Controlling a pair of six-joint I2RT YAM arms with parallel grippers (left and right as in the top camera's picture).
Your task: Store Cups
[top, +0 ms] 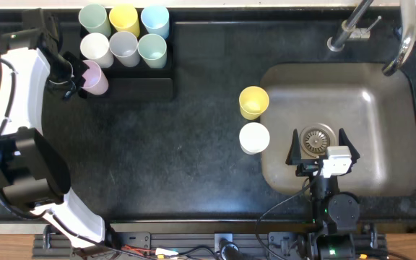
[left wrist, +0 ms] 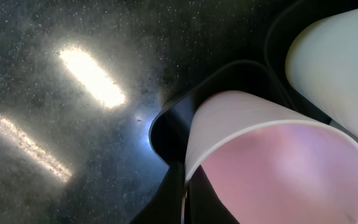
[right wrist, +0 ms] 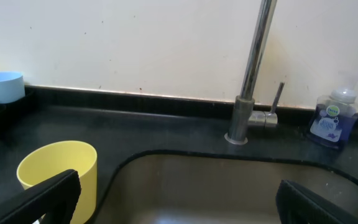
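A black cup rack (top: 146, 88) stands at the counter's back left, with several pastel cups upright in its slots. My left gripper (top: 73, 76) is shut on a pink cup (top: 94, 77), held tilted over an empty slot (left wrist: 166, 127) at the rack's near left corner. The pink cup (left wrist: 272, 162) looms close, beside a white cup (left wrist: 334, 62) in the rack. A yellow cup (top: 253, 102) and a white cup (top: 254, 137) stand on the counter by the sink's left rim. My right gripper (top: 318, 146) hangs open over the sink, near the yellow cup (right wrist: 58, 171).
The steel sink (top: 381, 94) takes up the right side, with a drain (top: 316, 139) under the right gripper. A tap (right wrist: 253, 74) and a blue soap bottle (right wrist: 333, 118) stand behind it. Dark counter (top: 186, 159) lies between rack and sink.
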